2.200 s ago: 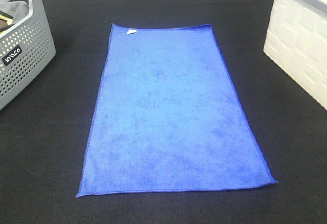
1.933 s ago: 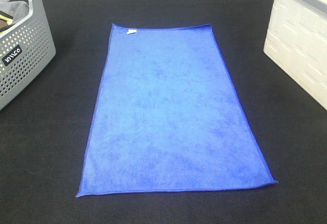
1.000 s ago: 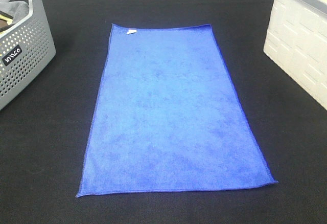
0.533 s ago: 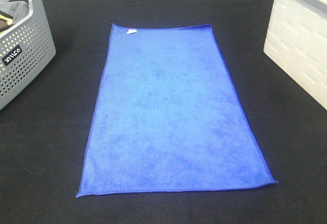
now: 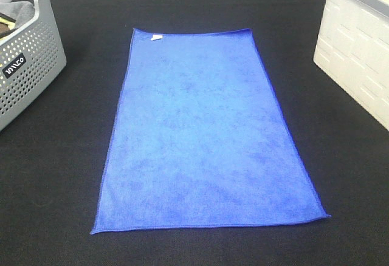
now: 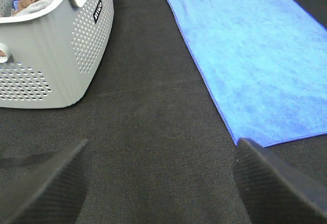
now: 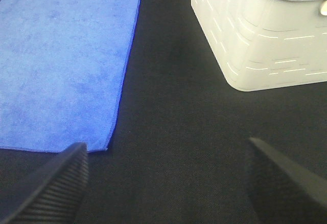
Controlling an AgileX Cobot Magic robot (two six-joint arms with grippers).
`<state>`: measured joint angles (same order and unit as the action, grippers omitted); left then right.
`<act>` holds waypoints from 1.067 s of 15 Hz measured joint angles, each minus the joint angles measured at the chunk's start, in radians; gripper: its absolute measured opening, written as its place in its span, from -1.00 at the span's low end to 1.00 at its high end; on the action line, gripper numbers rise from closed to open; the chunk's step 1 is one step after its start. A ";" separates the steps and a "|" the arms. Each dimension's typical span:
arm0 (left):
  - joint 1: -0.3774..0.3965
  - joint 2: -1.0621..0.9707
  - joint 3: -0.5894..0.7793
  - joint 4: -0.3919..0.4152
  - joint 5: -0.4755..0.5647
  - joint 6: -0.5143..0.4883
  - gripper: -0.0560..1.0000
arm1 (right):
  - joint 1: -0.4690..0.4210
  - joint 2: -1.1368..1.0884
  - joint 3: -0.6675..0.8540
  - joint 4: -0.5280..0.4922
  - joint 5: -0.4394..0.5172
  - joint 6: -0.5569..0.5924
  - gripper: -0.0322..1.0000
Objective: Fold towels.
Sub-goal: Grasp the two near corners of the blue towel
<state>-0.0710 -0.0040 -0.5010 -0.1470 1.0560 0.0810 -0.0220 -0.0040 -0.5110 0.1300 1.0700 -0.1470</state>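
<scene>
Towel (image 5: 206, 132) flat, unfolded, mid table (image 5: 61, 156). Left gripper (image 6: 161, 183) hangs just off its near left corner, right gripper (image 7: 166, 178) off the near right. Both jaws wide apart, holding nothing.

The left gripper (image 6: 161, 185) and right gripper (image 7: 164, 185) have black, finely ribbed, wedge-shaped fingers (image 6: 48, 185)

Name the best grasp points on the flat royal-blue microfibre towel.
Probably its near corners, left gripper and right gripper each taking one low from the near edge: the royal-blue microfibre towel lies flat, fully spread, so only corners lift.
</scene>
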 joint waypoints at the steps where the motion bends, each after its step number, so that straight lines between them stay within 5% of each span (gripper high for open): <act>1: 0.000 0.000 0.000 0.000 0.000 0.000 0.50 | 0.000 0.000 0.000 0.000 0.000 0.000 0.57; 16: 0.000 0.000 0.000 0.000 0.000 0.000 0.50 | 0.000 0.000 0.000 0.000 0.000 0.000 0.57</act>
<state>-0.0710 -0.0040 -0.5010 -0.1470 1.0560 0.0810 -0.0220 -0.0040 -0.5110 0.1300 1.0700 -0.1470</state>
